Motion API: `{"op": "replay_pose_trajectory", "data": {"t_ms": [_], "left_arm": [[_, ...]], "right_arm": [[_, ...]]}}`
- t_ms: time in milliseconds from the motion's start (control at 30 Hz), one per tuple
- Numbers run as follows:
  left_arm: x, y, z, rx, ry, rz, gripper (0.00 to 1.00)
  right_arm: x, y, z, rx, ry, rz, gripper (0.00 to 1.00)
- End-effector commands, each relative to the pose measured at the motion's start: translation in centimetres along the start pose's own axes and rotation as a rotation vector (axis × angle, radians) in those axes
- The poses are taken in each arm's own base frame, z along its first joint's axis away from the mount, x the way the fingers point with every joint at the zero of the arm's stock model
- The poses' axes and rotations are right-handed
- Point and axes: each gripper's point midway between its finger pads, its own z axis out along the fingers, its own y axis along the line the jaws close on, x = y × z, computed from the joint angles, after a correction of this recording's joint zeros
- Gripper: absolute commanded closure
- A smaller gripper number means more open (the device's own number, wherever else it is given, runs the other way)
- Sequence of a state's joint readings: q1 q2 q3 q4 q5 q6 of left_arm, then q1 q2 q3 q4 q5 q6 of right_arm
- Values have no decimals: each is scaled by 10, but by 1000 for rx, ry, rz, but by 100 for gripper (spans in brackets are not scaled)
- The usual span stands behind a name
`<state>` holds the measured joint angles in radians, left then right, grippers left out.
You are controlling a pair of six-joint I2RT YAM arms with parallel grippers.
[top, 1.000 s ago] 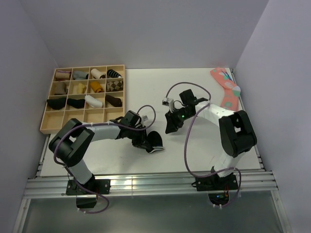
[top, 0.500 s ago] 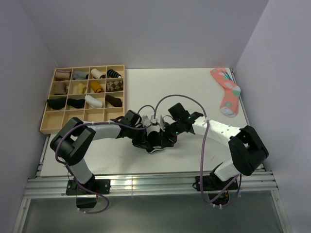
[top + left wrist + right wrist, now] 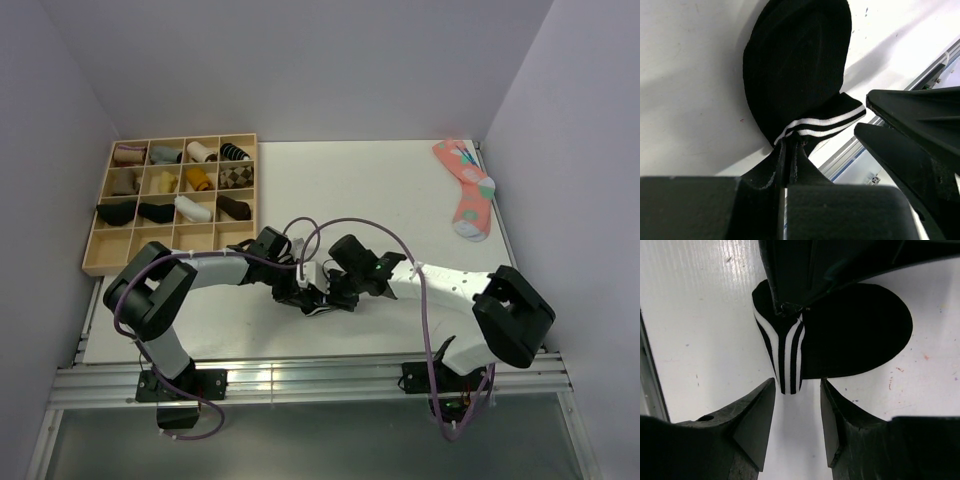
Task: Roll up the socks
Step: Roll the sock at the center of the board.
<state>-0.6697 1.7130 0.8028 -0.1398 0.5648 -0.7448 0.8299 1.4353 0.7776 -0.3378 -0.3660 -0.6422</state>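
- The socks (image 3: 795, 65) are lying flat on the table, toward the near edge and roughly between the two arms. They're black knit with thin white stripes at the cuff. I honestly can't tell if it's one sock or two stacked.
- The cuff end is bunched up and pinched. The left gripper (image 3: 788, 150) has its fingers pressed together right on the striped bit, and the rest of the sock fans out away from it.
- The right gripper (image 3: 796, 387) is nosed in from the other side with its fingers spread partway. The tip of the cuff sits just between them, and I don't see it touching either one.
- My read is that nothing is rolled yet. This looks like the setup, getting a second hold on the cuff before the roll starts.
- For the next move I'd guess the right fingers close on the stripes without bumping the left ones, because it's tight in there. Then the cuff gets turned over toward the toe.
- The table (image 3: 380, 190) is plain white, a bit scuffed, with a metal rail (image 3: 300, 385) along the front.
- A wooden tray (image 3: 95, 262) sits far left with rolled socks (image 3: 200, 180) in some compartments, well apart from the action.
- A pink patterned sock (image 3: 467, 190) is off at the far right.
- Pale walls (image 3: 300, 60) close in three sides.
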Motion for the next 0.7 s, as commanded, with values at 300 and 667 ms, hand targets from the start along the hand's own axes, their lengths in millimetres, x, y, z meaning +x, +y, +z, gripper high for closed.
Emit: {"op": "replay_pose_trajectory", "data": {"t_ms": [300,667], "left_arm": [[10,21,7,-65,35,-2,100],[10,18,5,-55,33,3,100]], "right_arm": [[-8,4,16,51,44,-143,52],[-6,10,30,34,114,-147,54]]}}
